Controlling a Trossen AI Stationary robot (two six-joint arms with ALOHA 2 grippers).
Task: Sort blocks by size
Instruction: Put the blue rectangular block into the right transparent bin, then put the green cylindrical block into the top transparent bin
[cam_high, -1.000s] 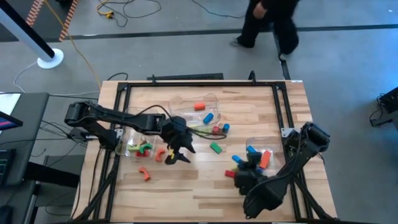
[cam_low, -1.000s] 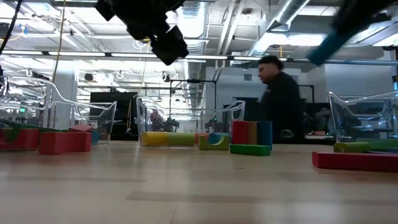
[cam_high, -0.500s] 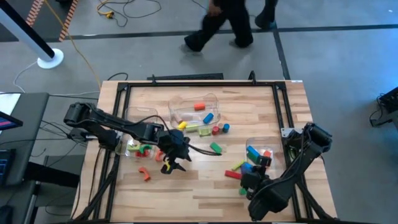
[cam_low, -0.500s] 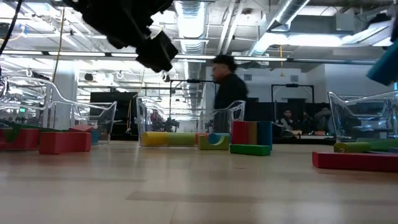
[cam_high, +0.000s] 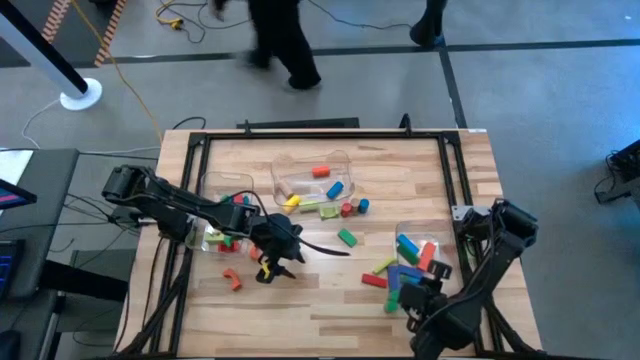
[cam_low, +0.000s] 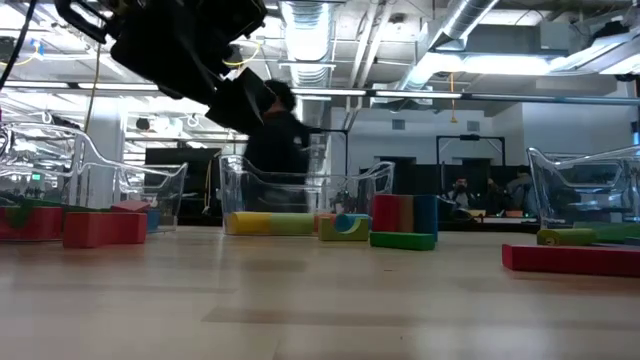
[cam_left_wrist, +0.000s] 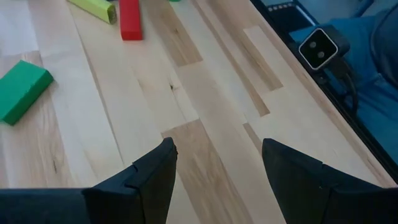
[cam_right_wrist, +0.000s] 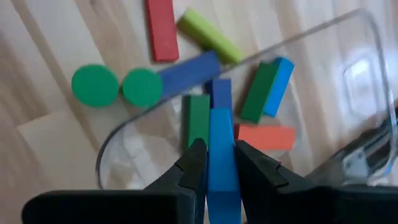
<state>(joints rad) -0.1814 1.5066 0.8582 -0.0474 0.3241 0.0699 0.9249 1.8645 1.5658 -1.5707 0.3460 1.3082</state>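
My right gripper (cam_right_wrist: 221, 167) is shut on a blue bar (cam_right_wrist: 221, 134) and hangs over the clear bin (cam_right_wrist: 122, 138) at the table's right, near its rim (cam_high: 418, 290). In that bin lie green, blue and orange blocks (cam_right_wrist: 267, 90). Just outside it rest two green cylinders (cam_right_wrist: 94, 85), a blue bar, a red bar (cam_right_wrist: 161, 28) and a yellow-green bar. My left gripper (cam_left_wrist: 217, 177) stands open above bare wood left of the table's middle (cam_high: 277, 260), nothing between its fingers. A green block (cam_left_wrist: 22, 90) lies beyond it. My right gripper pinches the blue bar's two long sides (cam_right_wrist: 221, 155) between its two fingers. The fingers point steeply down and lie along the bar, whose free end (cam_right_wrist: 221, 115) sticks out past the fingertips. The bar is lifted clear, above the bin's inside.
A second clear bin (cam_high: 312, 178) with orange and blue blocks stands far of the middle; a third (cam_high: 218, 236) with red and green blocks sits at the left. Loose blocks lie around (cam_high: 347, 237), and an orange arch (cam_high: 232, 281). People walk beyond the table's far edge.
My left gripper has sunk and drifted toward the table's left and near edges, still open. My right gripper has gone toward the table's right edge and rolled its wrist, keeping the blue bar; the blocks it stood over now show.
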